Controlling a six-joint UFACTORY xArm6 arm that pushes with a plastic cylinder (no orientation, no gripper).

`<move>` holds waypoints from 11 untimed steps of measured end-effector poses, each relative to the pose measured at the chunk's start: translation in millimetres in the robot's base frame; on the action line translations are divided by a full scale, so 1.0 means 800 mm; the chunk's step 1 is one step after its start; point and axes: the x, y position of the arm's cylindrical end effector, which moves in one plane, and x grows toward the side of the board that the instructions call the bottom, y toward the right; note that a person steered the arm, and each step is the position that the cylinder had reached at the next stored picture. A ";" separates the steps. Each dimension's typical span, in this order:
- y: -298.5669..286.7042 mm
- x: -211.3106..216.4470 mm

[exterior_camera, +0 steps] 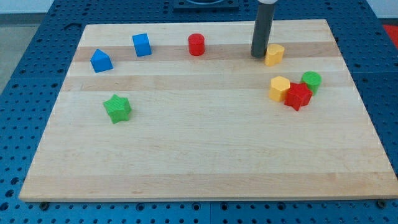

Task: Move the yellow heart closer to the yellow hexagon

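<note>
The yellow heart (pixel 274 55) lies near the view's top right of the wooden board. The yellow hexagon (pixel 280 88) lies below it, a short gap away. My tip (pixel 259 55) stands just to the view's left of the yellow heart, touching or almost touching its left side. The rod rises straight up from there to the view's top edge.
A red star (pixel 298 96) touches the yellow hexagon's right side, with a green cylinder (pixel 311 81) behind it. A red cylinder (pixel 196 44), a blue cube (pixel 142 45) and a blue house-shaped block (pixel 101 61) lie along the top. A green star (pixel 117 108) lies at the left.
</note>
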 end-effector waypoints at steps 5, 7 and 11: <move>0.039 0.008; 0.062 0.043; 0.083 0.056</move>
